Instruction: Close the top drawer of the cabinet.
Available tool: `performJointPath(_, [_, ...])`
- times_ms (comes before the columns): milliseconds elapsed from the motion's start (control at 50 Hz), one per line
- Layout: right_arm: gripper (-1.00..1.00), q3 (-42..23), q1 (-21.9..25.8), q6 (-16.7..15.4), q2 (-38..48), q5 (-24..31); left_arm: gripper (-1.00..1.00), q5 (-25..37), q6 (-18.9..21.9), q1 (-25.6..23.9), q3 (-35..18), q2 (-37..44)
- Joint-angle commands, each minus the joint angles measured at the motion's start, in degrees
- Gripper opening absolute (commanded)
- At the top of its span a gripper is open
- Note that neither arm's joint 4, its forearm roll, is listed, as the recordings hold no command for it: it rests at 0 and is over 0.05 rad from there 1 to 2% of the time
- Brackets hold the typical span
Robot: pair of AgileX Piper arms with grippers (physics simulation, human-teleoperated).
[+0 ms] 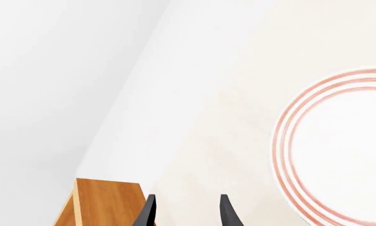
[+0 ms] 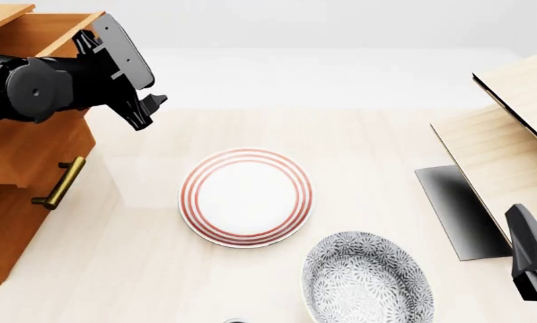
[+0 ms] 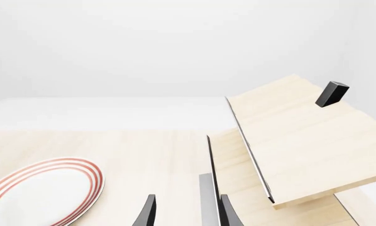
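The cabinet (image 2: 17, 222) stands at the table's left edge, orange-brown wood with a brass handle (image 2: 58, 183) on a lower front. Its top drawer (image 2: 37, 32) is pulled out, its open box showing at the upper left; my left arm hides its front panel and handle. My left gripper (image 2: 155, 113) hangs open just right of the drawer's front end, fingers pointing down toward the table, nothing between them. In the left wrist view an orange-brown wooden corner (image 1: 106, 202) lies beside the open left gripper (image 1: 186, 212). My right gripper (image 2: 523, 225) (image 3: 186, 212) is open at the near right.
A red-ringed white plate (image 2: 246, 197) (image 1: 339, 146) (image 3: 43, 193) lies mid-table. A grey patterned bowl (image 2: 367, 279) sits nearer the front. Pale light-wood furniture with a black edge (image 2: 511, 134) (image 3: 301, 141) fills the right side, with a small black block (image 3: 331, 93) on it.
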Motion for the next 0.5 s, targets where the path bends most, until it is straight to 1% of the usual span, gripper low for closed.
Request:
performJointPath(20, [1.00,0.0,0.0,0.0,0.0,0.0,1.00,-0.8,0.9,5.0,3.6,-1.5])
performJointPath(140, [1.00,0.0,0.0,0.0,0.0,0.1,1.00,-0.6,1.0,6.8,4.5,-2.8])
performJointPath(260, [1.00,0.0,0.0,0.0,-0.1,0.1,1.00,-0.7,1.8,8.6,5.2,-3.4])
performJointPath(360, [1.00,0.0,0.0,0.0,-0.1,0.1,1.00,-0.8,1.6,10.7,4.8,-3.8])
performJointPath(500, [1.00,0.0,0.0,0.0,-0.1,0.0,1.00,0.9,1.8,13.9,5.1,-6.9])
